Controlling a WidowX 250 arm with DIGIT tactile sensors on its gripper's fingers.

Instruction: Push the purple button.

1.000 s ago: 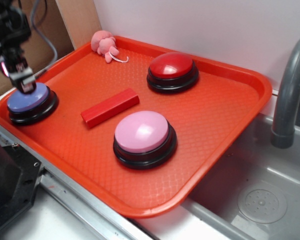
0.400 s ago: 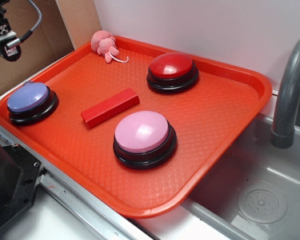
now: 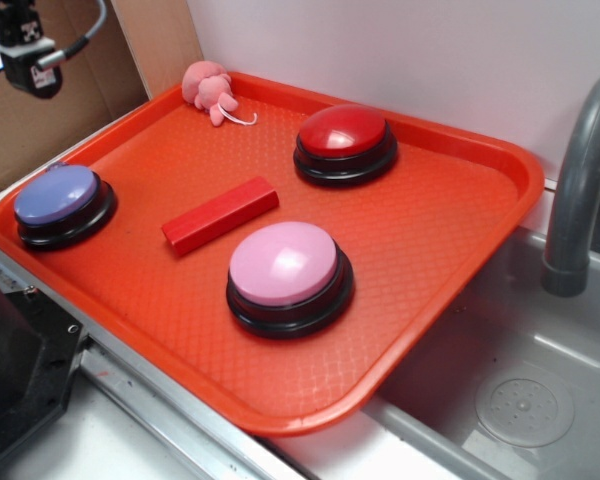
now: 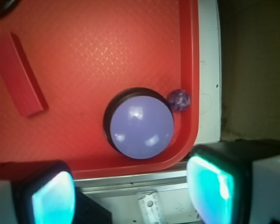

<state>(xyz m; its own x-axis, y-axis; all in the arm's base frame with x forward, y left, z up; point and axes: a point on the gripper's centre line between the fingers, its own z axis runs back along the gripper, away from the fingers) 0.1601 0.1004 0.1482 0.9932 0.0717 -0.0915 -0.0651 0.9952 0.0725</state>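
The purple button (image 3: 58, 196) sits in the near left corner of the red tray (image 3: 460, 250), close to the tray's rim, with a small dark purple marble (image 4: 179, 99) just beside its black base in the wrist view. The gripper (image 3: 35, 68) hangs high above the far left edge of the tray, well apart from the button, and holds nothing; the wrist view shows its 2 fingers (image 4: 210, 189) spread wide, the button lying between and beyond them. The button looks like rigid moulded plastic: a smooth, glossy dome on a squat base, probably light enough to slide on the textured tray if pushed off-centre. It needs no grasp, only a straight downward press on the crown of the dome, where the glint shows; contact on the sloping shoulder would likely skid off. The pink button (image 3: 283, 264), red button (image 3: 343, 130) and red block (image 3: 220, 214) lie to the right, well apart.
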